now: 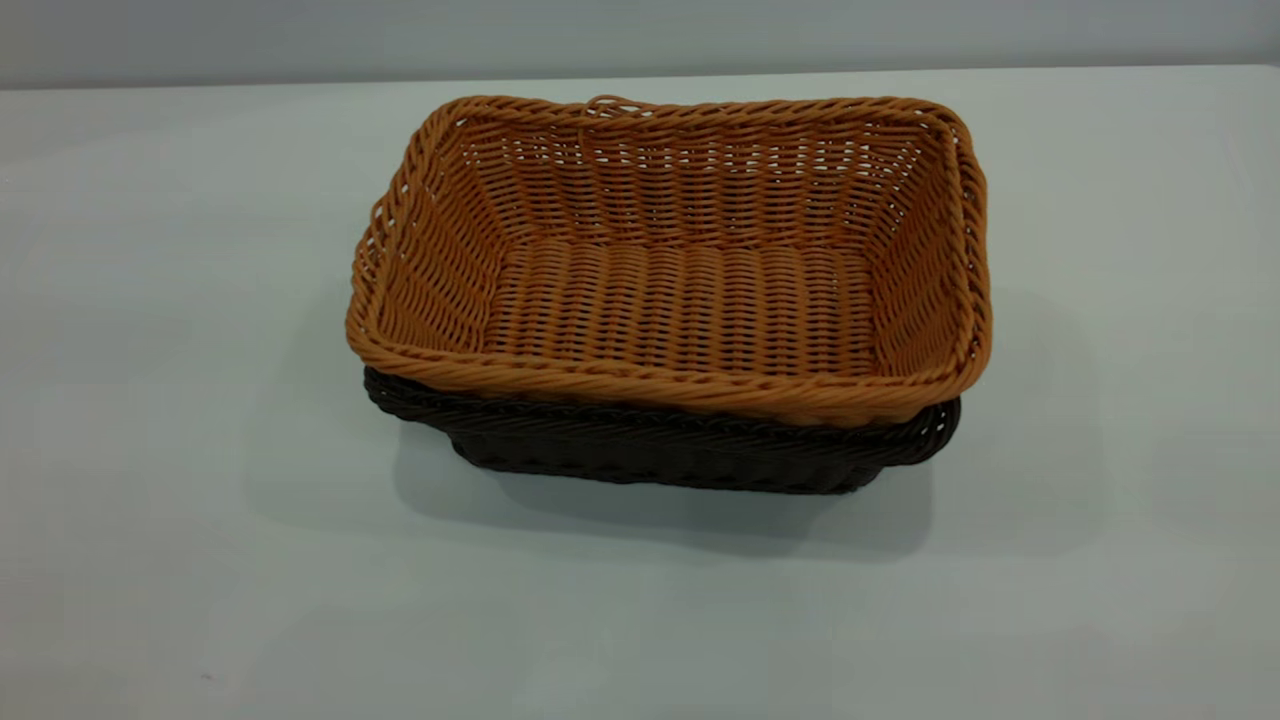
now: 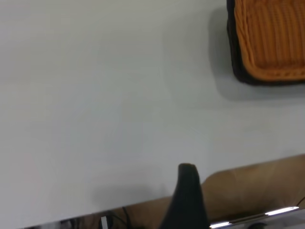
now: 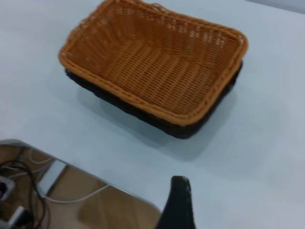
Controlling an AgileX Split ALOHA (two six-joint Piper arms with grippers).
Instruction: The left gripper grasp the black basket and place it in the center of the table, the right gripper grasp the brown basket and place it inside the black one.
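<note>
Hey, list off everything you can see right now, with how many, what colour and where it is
brown basket: one, orange-tan, nested inside the black basket near the table's centre, its rim riding above the dark rim.
black basket: one, very dark brown-black, standing on the table under the brown basket.
table: one, plain white, carrying both baskets.
cables: a few, dark and pale, on the floor beyond the table edge, seen in the right wrist view.
left gripper: one dark fingertip visible, over the table edge, apart from the baskets.
right gripper: one dark fingertip visible, near the table edge, apart from the baskets.
</note>
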